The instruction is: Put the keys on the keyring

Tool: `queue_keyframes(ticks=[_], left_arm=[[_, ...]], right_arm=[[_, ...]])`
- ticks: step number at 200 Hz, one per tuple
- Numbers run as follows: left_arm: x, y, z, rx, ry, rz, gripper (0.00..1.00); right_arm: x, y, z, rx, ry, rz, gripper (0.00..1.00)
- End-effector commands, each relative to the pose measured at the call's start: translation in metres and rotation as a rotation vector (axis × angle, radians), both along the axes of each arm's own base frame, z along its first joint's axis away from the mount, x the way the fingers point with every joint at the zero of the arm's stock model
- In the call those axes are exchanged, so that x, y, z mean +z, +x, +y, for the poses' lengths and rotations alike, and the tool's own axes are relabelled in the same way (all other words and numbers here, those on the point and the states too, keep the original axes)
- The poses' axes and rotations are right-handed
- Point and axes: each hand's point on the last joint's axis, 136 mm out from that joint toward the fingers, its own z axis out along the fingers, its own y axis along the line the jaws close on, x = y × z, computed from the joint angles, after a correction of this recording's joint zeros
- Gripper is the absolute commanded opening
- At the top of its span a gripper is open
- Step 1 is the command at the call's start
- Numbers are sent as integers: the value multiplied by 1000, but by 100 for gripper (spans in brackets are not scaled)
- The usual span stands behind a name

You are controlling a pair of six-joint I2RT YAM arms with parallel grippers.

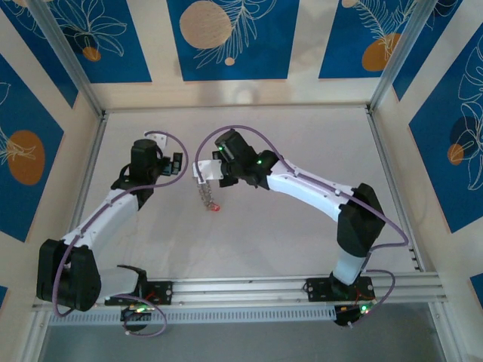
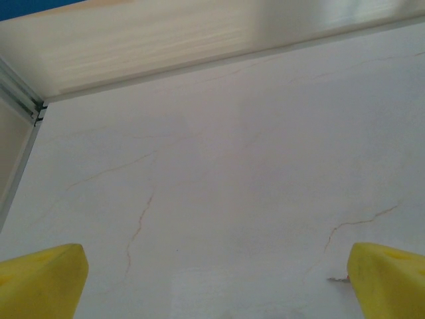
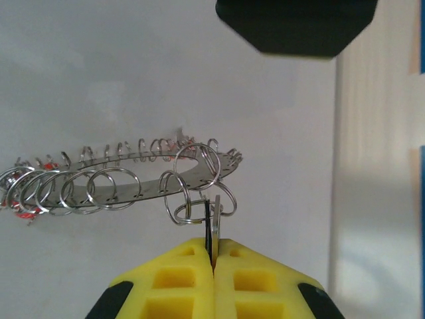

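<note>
Grey keyring [image 3: 147, 184] — red keys [image 3: 24, 214] — white, crack-veined table [image 2: 232, 166]

The bench [image 1: 317, 136] has a matt white top, edged by an aluminium rail [image 1: 249, 287] along its near side and by pale wall panels [image 1: 226, 94] at the back. In the left wrist view, thin hairline cracks [image 2: 139, 219] wander across the white surface. 1 tiny silver piece [image 2: 337, 280] of the held keyring peeks past the finger at the lower right.

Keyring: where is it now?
The keyring hangs from the shut right pincer in the top view, mid-table just left of centre; in the right wrist view it sits above the fingers.
</note>
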Motion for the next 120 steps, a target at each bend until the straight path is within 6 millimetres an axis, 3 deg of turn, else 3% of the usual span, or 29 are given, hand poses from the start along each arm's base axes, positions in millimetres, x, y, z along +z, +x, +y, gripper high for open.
queue_keyframes(ticks=[1, 53, 120], left_arm=[[11, 0, 8, 20, 19, -25, 100], [7, 2, 7, 12, 15, -14, 100], [-10, 5, 1, -1, -4, 46, 100]], right_arm=[[-1, 6, -2, -45, 66, 61, 0], [-37, 20, -41, -158, 35, 154, 0], [-100, 31, -108, -279, -93, 220, 0]])
